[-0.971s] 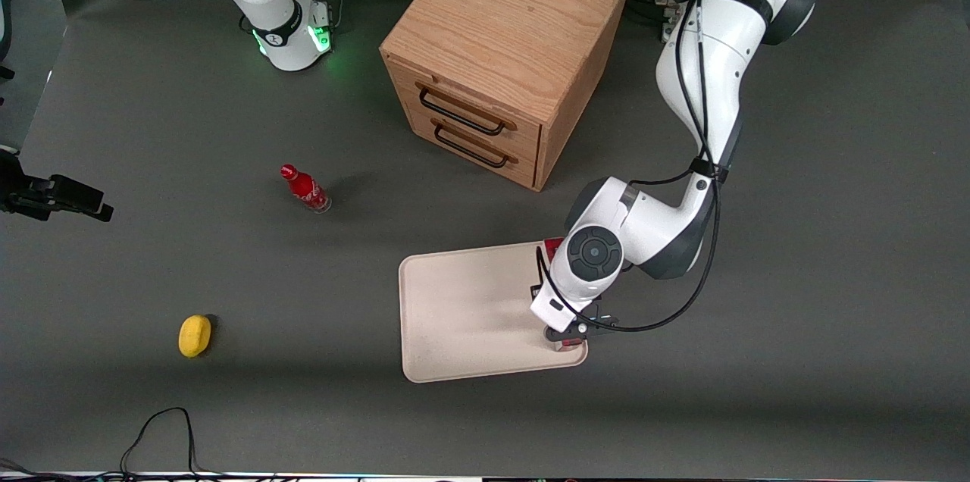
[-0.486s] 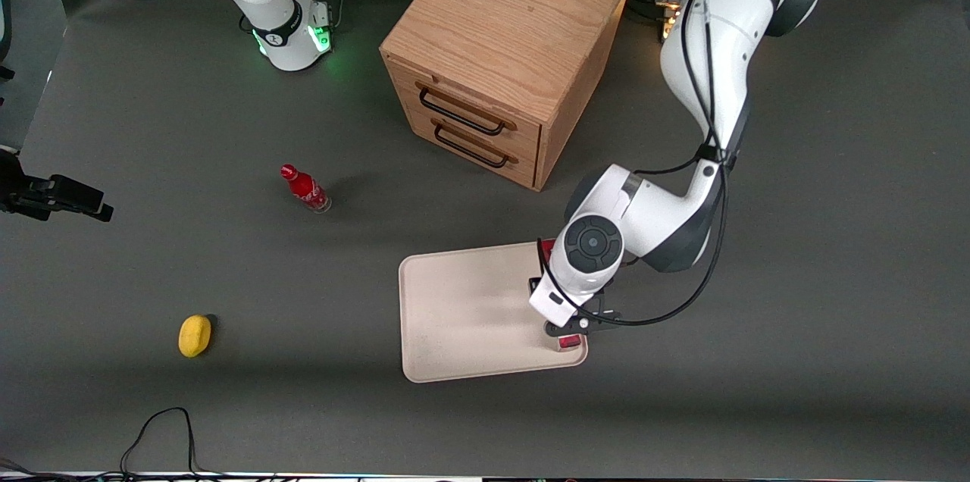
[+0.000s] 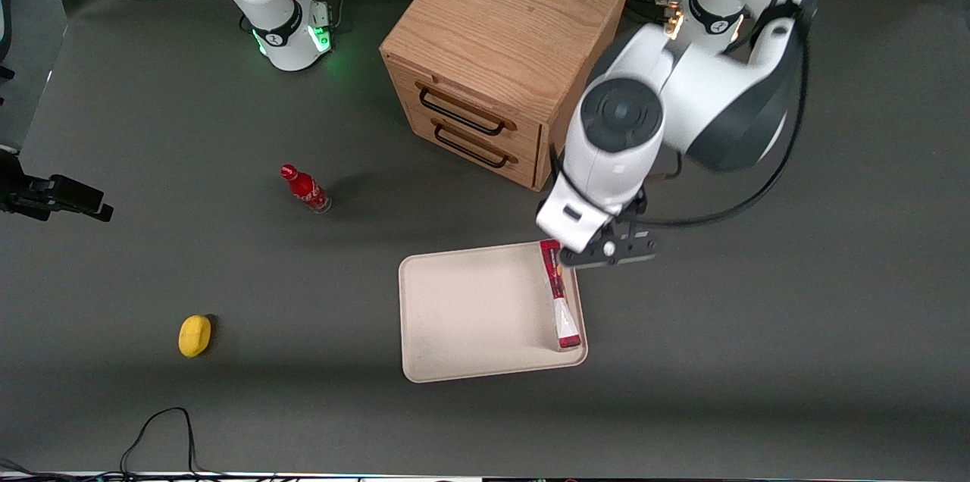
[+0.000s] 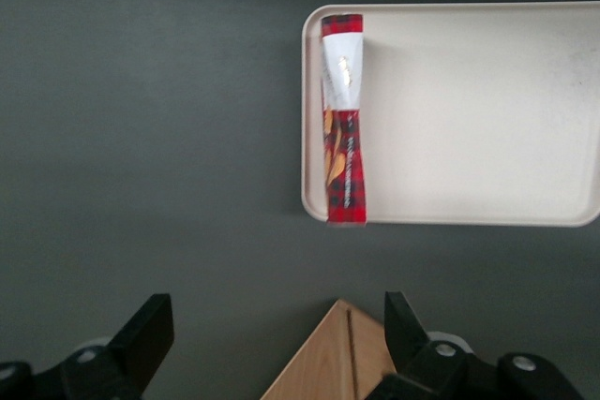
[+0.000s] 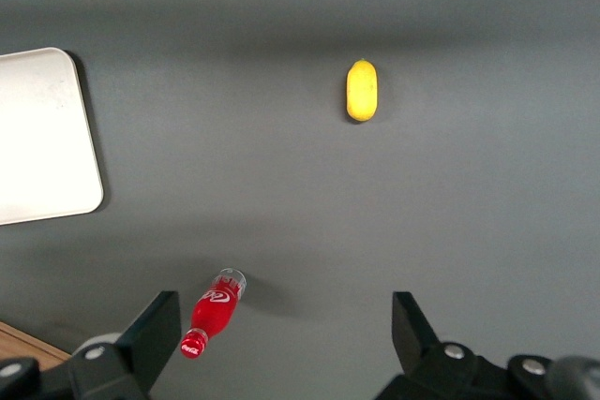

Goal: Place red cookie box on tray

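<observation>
1. Red cookie box [image 3: 559, 295] lies flat in the tray [image 3: 470, 311], along the tray's short edge toward the working arm's end of the table; its white end points toward the front camera and its other end reaches the tray's rim nearest the cabinet.
2. From the wrist, the red cookie box [image 4: 343, 119] shows its plaid face and a white band, pressed against the rim of the tray [image 4: 487, 222], with nothing touching it.
3. Gripper [image 3: 612, 248] hangs high above the table, over the tray's corner nearest the wooden drawer cabinet [image 3: 500, 57] — its fingers [image 4: 145, 330] are spread wide and hold nothing.
4. A second ago the gripper was down low over the middle of the tray's short edge, right on the box and hiding most of it; half a second ago it was much the same. Now the arm has risen and drawn back toward the cabinet, and the box is in plain sight.
5. Toward the parked arm's end sit a small red bottle [image 3: 305, 189] and — nearer the front camera — a yellow lemon [image 3: 194, 336], both where they were.
</observation>
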`<action>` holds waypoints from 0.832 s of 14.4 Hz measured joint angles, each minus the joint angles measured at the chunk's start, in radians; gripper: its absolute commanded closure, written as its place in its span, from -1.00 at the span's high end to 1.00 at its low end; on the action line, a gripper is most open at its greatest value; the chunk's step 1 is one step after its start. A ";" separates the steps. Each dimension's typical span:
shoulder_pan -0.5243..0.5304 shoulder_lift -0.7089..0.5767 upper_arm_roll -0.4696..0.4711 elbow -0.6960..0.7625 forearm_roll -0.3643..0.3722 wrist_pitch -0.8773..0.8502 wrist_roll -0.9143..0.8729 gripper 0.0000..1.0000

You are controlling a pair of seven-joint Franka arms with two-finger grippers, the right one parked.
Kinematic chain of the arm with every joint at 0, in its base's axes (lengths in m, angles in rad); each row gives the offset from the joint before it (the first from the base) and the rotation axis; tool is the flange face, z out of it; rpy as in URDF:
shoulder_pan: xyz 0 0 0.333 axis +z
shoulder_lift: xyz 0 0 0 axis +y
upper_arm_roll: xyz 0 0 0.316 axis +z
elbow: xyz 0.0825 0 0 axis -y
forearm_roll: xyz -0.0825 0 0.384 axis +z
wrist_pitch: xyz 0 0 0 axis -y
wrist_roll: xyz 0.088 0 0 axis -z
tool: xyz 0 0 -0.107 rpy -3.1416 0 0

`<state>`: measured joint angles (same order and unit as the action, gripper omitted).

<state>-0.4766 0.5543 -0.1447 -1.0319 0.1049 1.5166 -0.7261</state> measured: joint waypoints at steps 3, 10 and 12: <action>0.018 -0.146 0.014 -0.136 0.002 -0.018 0.001 1.00; 0.283 -0.397 0.026 -0.469 -0.012 0.045 0.285 1.00; 0.361 -0.451 0.027 -0.537 -0.024 0.069 0.389 1.00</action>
<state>-0.1156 0.1032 -0.1173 -1.5691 0.0804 1.5853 -0.3375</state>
